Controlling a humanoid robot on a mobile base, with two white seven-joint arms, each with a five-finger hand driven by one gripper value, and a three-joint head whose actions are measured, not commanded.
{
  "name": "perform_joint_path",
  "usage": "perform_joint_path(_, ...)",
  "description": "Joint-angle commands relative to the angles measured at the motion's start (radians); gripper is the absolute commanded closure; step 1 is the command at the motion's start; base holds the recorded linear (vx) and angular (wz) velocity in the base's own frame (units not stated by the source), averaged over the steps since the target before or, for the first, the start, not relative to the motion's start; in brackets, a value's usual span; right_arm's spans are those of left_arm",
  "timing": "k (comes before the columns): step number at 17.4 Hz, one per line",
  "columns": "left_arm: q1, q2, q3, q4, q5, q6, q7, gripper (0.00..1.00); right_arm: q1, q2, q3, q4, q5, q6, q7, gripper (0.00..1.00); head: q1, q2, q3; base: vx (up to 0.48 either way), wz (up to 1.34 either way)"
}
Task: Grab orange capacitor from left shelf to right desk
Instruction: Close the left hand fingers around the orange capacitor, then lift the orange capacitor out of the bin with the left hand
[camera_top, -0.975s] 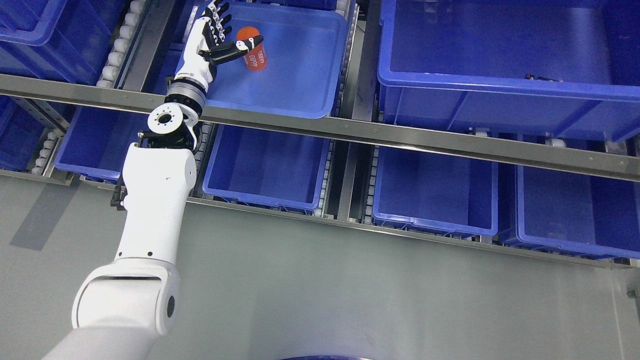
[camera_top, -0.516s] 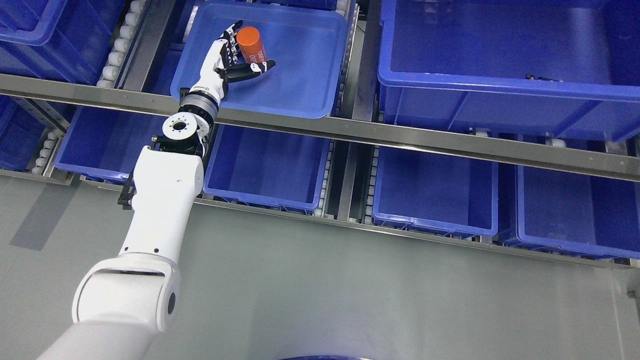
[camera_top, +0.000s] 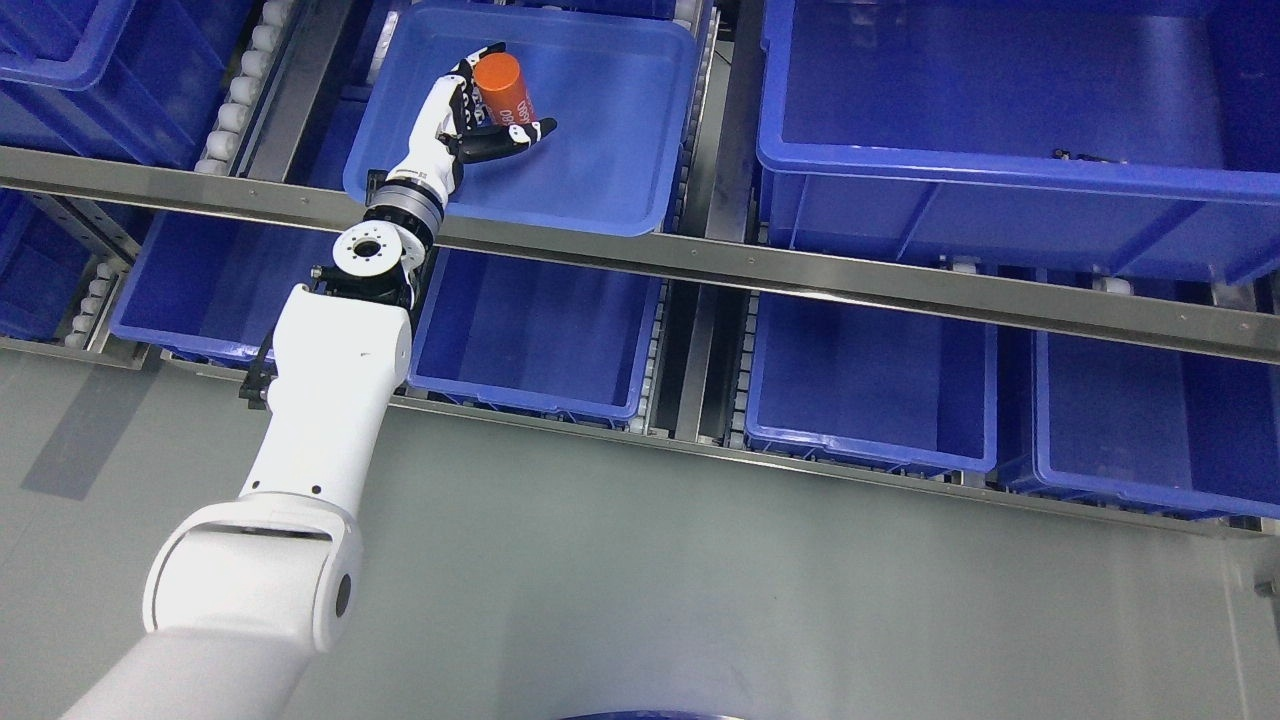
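left hand (camera_top: 478, 125) — fingers curled around orange cylindrical capacitor (camera_top: 502, 88) | capacitor in shallow blue plastic tray (camera_top: 600, 190), near its middle | steel roller shelf rail (camera_top: 800, 272) — grey floor (camera_top: 700, 580) below

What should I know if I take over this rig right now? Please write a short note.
Left hand: in the shallow blue plastic tray on the upper shelf, fingers closing around the orange cylindrical capacitor; a firm grip is not confirmed.
Right hand: not in view.
Done: reach to the capacitor.
Left: secure the grip, lift it out, carry it to the right desk, which is not in view.
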Motion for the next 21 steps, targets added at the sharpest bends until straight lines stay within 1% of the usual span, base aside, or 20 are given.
perform_joint_path(1, -0.018, 0.017, -0.013, 0.036, -0.018, -0.013, 0.001, 0.18, 0.023, -0.017, -0.011, -0.017, 0.006, -0.001, 0.0, 0.0, 0.0, 0.0, 0.0, 0.0, 0.0)
perform_joint_path(9, -0.02, 0.017, -0.009, 0.036, -0.018, -0.014, 0.003, 0.36, 0.023, -0.017, -0.011, -0.017, 0.006, -0.001, 0.0, 0.0, 0.0, 0.0, 0.0, 0.0, 0.0)
perform_joint_path(10, -0.02, 0.017, -0.006, 0.036, -0.018, -0.028, 0.003, 0.42, 0.023, -0.017, -0.011, -0.017, 0.006, -0.001, 0.0, 0.0, 0.0, 0.0, 0.0, 0.0, 0.0)
perform_joint_path(12, -0.018, 0.017, 0.002, 0.036, -0.018, -0.069, 0.004, 0.59, 0.023, -0.017, -0.011, -0.017, 0.006, -0.001, 0.0, 0.0, 0.0, 0.0, 0.0, 0.0, 0.0)
perform_joint_path(13, -0.017, 0.017, 0.014, 0.036, -0.016, -0.089, 0.004, 0.7, 0.023, -0.017, -0.011, -0.017, 0.006, -0.001, 0.0, 0.0, 0.0, 0.0, 0.0, 0.0, 0.0)
perform_joint_path(14, -0.015, 0.017, 0.027, 0.036, -0.016, -0.097, 0.004, 0.76, 0.023, -0.017, -0.011, -0.017, 0.006, -0.001, 0.0, 0.0, 0.0, 0.0, 0.0, 0.0, 0.0)
perform_joint_path(19, -0.009, 0.017, 0.039, 0.036, -0.016, -0.102, 0.003, 0.87, 0.023, -0.017, -0.011, -0.017, 0.006, -0.001, 0.0, 0.0, 0.0, 0.0, 0.0, 0.0, 0.0)
perform_joint_path(21, -0.007, 0.017, 0.04, 0.036, -0.015, -0.12, 0.003, 0.92, 0.023, -0.017, -0.011, -0.017, 0.006, -0.001, 0.0, 0.0, 0.0, 0.0, 0.0, 0.0, 0.0)
